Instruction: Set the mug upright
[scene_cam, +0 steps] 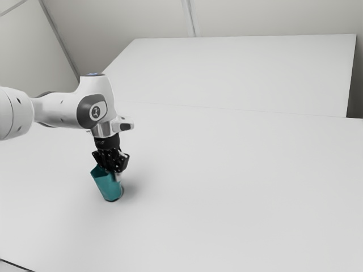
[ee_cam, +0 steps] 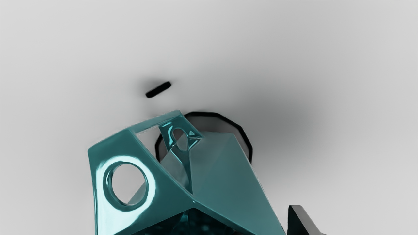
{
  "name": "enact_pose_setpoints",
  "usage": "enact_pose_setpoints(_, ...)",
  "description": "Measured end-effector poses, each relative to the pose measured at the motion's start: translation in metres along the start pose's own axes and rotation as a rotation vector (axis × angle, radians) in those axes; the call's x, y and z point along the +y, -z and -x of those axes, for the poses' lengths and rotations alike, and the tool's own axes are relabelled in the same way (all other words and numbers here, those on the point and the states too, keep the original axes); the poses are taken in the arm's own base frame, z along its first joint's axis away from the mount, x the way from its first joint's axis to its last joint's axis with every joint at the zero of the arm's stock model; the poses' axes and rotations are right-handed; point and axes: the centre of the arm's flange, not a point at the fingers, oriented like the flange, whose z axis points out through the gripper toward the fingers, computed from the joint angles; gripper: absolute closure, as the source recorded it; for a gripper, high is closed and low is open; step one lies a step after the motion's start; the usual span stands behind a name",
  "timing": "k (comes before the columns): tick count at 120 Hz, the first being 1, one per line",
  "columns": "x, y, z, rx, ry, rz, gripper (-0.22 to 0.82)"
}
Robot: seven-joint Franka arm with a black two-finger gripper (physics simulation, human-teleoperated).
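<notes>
Jaw opening and any grip I cannot tell; the gripper point(scene_cam: 114, 171) is at the tilted teal mug's point(ee_cam: 225, 173) rim, presumably for leverage to right it base-down.

Room to pass: over tabletop point(scene_cam: 244, 181), exterior view's right | in the way: tilted mug point(scene_cam: 108, 186) at gripper point(scene_cam: 117, 171)

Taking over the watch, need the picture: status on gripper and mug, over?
Gripper at the mug, hold unclear. Mug tilted, not upright. No obstacle seen.
</notes>
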Motion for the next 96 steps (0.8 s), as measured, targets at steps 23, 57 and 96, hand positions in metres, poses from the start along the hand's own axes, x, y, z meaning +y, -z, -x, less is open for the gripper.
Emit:
enact_pose_setpoints(23, 0.001, 0.004, 0.004, 0.011, 0.022, 0.006, 0.24)
enact_pose_setpoints(57, 0.002, 0.058, 0.011, 0.086, 0.044, 0.006, 0.06)
enact_pose_setpoints(96, 0.003, 0.240, 0.029, 0.274, 0.057, 0.002, 0.01)
